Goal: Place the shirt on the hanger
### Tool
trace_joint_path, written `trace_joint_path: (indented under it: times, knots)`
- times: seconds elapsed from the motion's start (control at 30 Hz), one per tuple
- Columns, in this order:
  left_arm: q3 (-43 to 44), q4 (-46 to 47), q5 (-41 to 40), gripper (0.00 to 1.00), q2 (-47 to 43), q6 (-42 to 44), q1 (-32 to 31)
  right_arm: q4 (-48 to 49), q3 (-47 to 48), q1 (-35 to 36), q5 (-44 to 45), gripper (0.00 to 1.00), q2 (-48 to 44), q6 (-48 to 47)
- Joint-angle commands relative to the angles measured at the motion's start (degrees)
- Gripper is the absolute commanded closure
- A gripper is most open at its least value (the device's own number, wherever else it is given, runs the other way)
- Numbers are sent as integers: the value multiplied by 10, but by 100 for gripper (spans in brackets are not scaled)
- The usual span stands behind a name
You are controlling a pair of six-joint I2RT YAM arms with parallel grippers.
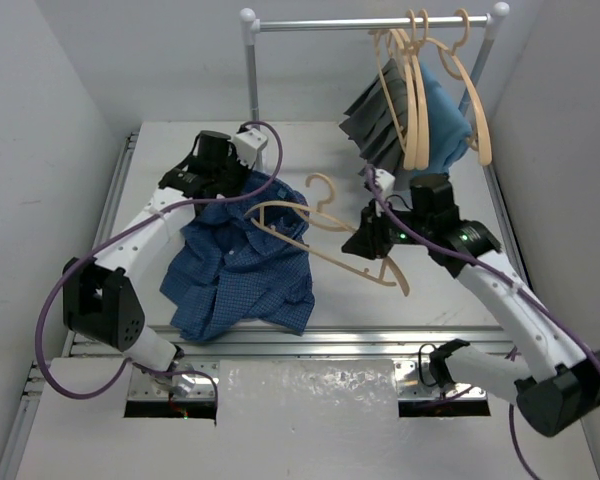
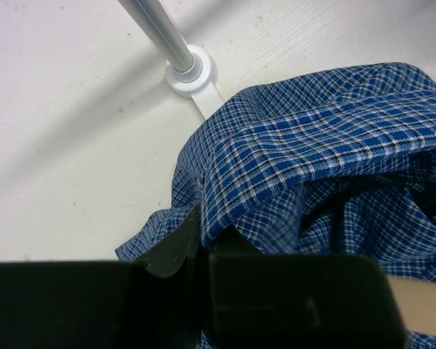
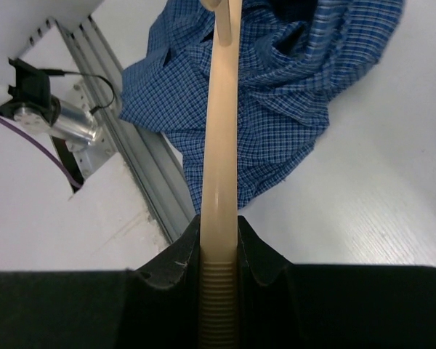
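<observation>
Shirt (image 1: 240,272) lies bunched on the counter (image 1: 320,150), left side. Right jaws squeeze tight on the hanger (image 3: 220,182), its far end over the shirt. Left jaws shut, pinching the shirt's far edge. Rack (image 1: 370,22) w/ more hangers (image 1: 417,100) at back.

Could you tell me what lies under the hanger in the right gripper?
One end of the hanger is over the shirt, the rest over the table. Whatever lies beneath the shirt is hidden.
</observation>
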Motion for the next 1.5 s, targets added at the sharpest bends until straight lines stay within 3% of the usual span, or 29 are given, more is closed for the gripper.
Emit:
trace_joint_path:
  times: [0.0,0.2,0.43,0.63,0.83,1.23,1.4,1.47]
  knots:
    - [16,0,20,100,-42,9,4,55,65,68,56,100,64,-22]
    - [14,-27,35,100,-69,22,4,68,119,96,145,100,140,-56]
    - [21,-67,61,100,-90,34,4,143,127,114,195,100,150,-88]
    - [59,-80,111,100,-100,35,2,220,93,126,15,100,147,-200]
    - [115,-116,162,100,-128,43,1,257,67,126,24,100,141,-233]
    - [175,-165,254,93,-143,67,-24,271,88,126,-53,100,199,-247]
    - [114,-160,268,82,-142,89,-25,294,55,125,-71,100,219,-219]
    - [87,-150,242,59,-138,91,-25,340,26,125,-70,100,219,-201]
